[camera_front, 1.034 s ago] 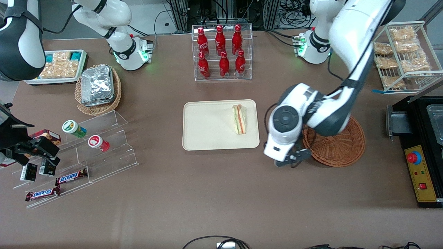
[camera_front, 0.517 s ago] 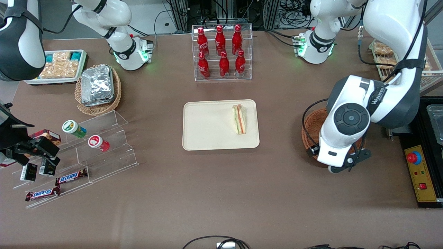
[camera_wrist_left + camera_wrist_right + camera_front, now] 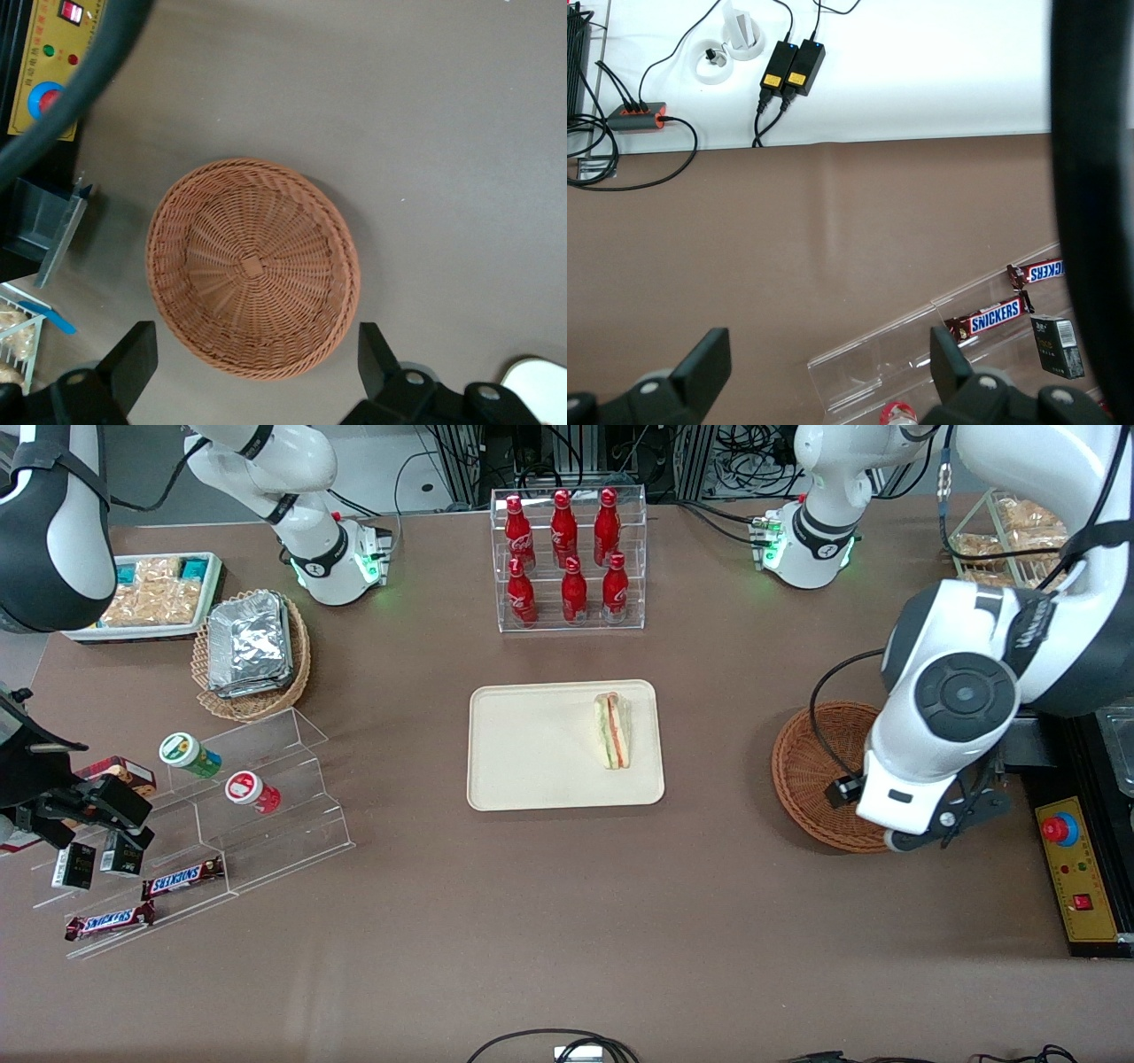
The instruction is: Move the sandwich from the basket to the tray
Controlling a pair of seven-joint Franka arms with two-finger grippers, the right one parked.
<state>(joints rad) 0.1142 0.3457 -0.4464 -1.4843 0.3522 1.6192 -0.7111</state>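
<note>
The sandwich, a pale wedge with green, red and orange stripes, lies on the cream tray near the tray's edge that faces the basket. The reddish-brown wicker basket holds nothing, and the arm covers part of it in the front view. My gripper hangs open and empty above the basket's rim, at the side toward the working arm's end and nearer the front camera. Its dark fingers straddle the rim with only basket and table between them. A corner of the tray shows in the left wrist view.
A black unit with a yellow panel and red button stands close beside the basket. A wire rack of snack packs and a clear rack of red bottles stand farther back. A tan basket of foil packs and acrylic steps lie toward the parked arm's end.
My arm has swung from beside the tray toward the working arm's end, passing over the basket and uncovering much of it. The sandwich has stayed put on the tray.
</note>
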